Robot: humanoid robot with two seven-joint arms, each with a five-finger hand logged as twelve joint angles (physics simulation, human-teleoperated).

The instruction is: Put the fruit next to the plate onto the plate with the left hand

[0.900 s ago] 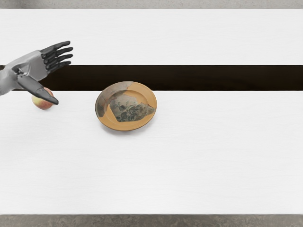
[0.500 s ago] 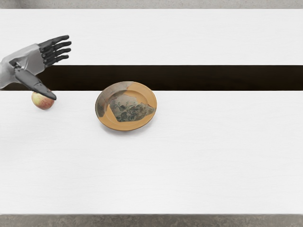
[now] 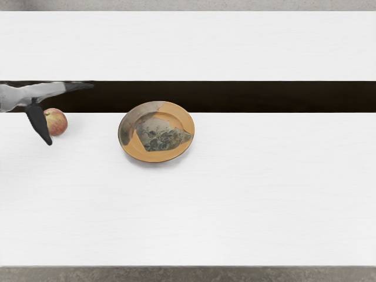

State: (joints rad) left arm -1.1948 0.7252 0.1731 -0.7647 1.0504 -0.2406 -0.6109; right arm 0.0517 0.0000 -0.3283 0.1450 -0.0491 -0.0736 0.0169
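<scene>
Head view: your left hand lies flat, thumb down, holding nothing.
Smooth, round red-yellow fruit near glazed orange plate.

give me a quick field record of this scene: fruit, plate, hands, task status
fruit: apple, on the white table, left of the plate and apart from it
plate: orange-brown plate with a dark pattern, nothing on it
left hand: left hand at the picture's left edge, seen edge-on, fingers stretched out, thumb pointing down just left of the apple; contact cannot be told, no grasp
right hand: not in view
task status: apple not yet on the plate
</scene>
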